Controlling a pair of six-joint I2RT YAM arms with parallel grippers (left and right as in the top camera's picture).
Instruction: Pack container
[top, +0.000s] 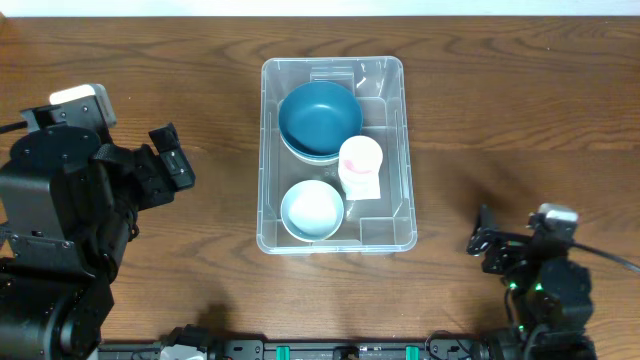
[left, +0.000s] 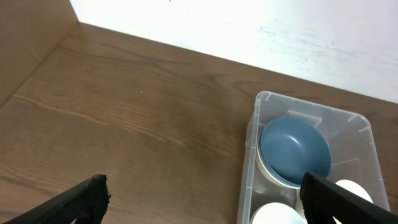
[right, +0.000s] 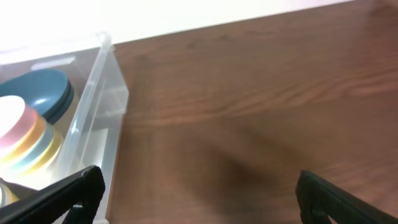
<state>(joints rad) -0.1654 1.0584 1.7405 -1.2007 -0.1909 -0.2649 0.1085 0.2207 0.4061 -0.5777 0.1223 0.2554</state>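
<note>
Clear container (top: 392, 215) — its white label (top: 368, 190) too small to read

This is a robotics lab bench: a wood-grain table (top: 500, 90) against a plain white wall (left: 249, 18), with a left robot arm (top: 60, 200) at its near left corner and a right robot arm (top: 545, 285) at its near right.

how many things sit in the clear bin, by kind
bowls: 2, a dark blue bowl and a pale bowl; a rim under the blue one may be a third
cups: 1 pastel-banded cup, or a stack
total: 3 plainly seen in the container
</note>
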